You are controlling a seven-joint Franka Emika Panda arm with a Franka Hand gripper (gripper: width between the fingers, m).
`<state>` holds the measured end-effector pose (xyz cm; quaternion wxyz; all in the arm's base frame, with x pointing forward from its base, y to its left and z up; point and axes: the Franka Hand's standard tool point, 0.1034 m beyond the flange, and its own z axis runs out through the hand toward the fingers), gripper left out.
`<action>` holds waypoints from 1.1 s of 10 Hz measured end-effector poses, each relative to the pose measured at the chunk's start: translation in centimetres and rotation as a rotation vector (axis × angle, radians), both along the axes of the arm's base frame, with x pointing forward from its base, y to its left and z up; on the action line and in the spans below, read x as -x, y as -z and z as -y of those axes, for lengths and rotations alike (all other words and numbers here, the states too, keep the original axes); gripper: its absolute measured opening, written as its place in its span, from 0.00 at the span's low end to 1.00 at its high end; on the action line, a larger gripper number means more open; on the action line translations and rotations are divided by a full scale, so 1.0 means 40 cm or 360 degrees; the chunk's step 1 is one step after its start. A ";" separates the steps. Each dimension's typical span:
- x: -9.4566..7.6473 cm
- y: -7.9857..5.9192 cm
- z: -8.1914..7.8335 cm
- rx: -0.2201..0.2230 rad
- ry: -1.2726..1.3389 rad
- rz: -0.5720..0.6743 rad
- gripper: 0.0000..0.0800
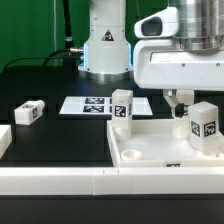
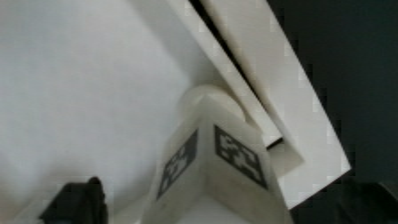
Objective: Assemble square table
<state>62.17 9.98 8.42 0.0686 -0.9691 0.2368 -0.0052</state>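
Note:
The square table top (image 1: 160, 155) is a white tray with a raised rim at the exterior view's lower right. One tagged white leg (image 1: 122, 108) stands at its far left corner. A second leg (image 1: 205, 122) stands near its right side. A third leg (image 1: 28, 112) lies loose on the black table at the left. My gripper (image 1: 186, 102) hangs just over and beside the second leg. In the wrist view that leg (image 2: 214, 150) stands between my gripper's (image 2: 199, 208) spread fingers. One dark finger (image 2: 80, 200) shows with a small gap to the leg. The other finger is not clear.
The marker board (image 1: 92, 104) lies flat behind the tray. A long white rail (image 1: 60, 182) runs along the front edge, and another white piece (image 1: 4, 140) sits at the far left. The robot base (image 1: 105, 45) stands at the back. The tray's rim (image 2: 267, 70) runs beside the leg.

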 end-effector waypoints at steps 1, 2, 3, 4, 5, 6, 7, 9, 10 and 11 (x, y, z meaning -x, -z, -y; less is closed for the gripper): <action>-0.001 0.000 -0.001 0.0011 -0.0175 0.0025 0.81; -0.001 0.000 0.000 0.0022 -0.0315 0.0043 0.81; -0.001 0.000 0.000 0.0031 -0.0457 0.0060 0.81; -0.001 0.000 0.000 0.0038 -0.0545 0.0071 0.81; -0.001 -0.001 0.002 0.0055 -0.0695 0.0087 0.81; -0.001 -0.001 0.003 0.0059 -0.0783 0.0098 0.81; -0.001 -0.001 0.004 0.0060 -0.0805 0.0101 0.81; -0.001 0.000 0.004 0.0059 -0.0793 0.0099 0.66; -0.001 0.000 0.004 0.0059 -0.0793 0.0099 0.48; -0.001 0.000 0.004 0.0059 -0.0793 0.0099 0.36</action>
